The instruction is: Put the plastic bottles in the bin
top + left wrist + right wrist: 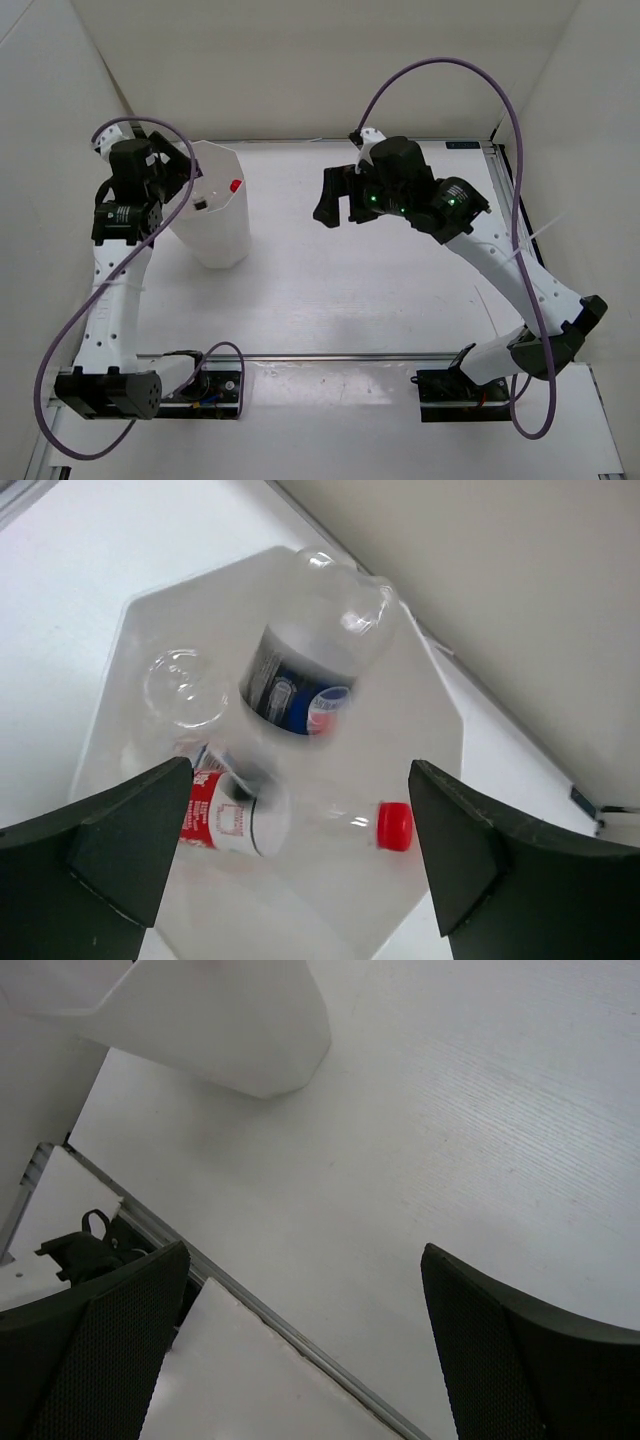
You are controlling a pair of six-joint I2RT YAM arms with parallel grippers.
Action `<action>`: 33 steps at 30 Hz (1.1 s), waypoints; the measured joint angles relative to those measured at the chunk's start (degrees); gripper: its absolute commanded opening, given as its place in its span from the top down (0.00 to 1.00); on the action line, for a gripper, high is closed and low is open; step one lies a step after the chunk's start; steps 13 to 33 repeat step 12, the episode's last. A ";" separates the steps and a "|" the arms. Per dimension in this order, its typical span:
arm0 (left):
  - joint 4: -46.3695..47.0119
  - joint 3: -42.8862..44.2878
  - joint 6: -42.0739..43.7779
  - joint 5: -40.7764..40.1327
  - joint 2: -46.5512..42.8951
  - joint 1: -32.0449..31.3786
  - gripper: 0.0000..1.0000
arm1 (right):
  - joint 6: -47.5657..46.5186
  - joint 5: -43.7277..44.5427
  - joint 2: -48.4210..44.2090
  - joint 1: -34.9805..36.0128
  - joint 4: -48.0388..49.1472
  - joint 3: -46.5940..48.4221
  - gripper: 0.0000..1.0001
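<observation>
On the table (350, 290), at its left, stands the bin (215, 235). The left gripper (300, 830) hangs over it, jaws spread, empty (the right gripper (305, 1330) likewise, mid-table). The plastic bottles (295, 685) lie inside. Risk: a lowering left arm clips the rim, toppling it.

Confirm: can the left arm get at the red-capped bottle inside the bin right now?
Probably yes. The left gripper hangs open over the mouth of the bin, with the red-capped bottle lying uncovered below. The blue-label bottle near it and the bin walls may crowd the grasp.

White arms (110, 310), black hands (342, 205) and joints (128, 215), purple cables (440, 62).
</observation>
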 measured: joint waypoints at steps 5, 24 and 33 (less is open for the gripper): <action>-2.69 -0.09 3.61 -4.22 -5.38 -2.08 0.00 | 2.19 0.00 0.04 -2.34 -3.30 1.22 0.00; -4.33 -11.21 8.79 -12.44 -30.14 -2.25 0.00 | 4.52 0.70 3.21 -3.30 -11.85 3.39 0.00; -4.33 -11.21 8.79 -12.44 -30.14 -2.25 0.00 | 4.52 0.70 3.21 -3.30 -11.85 3.39 0.00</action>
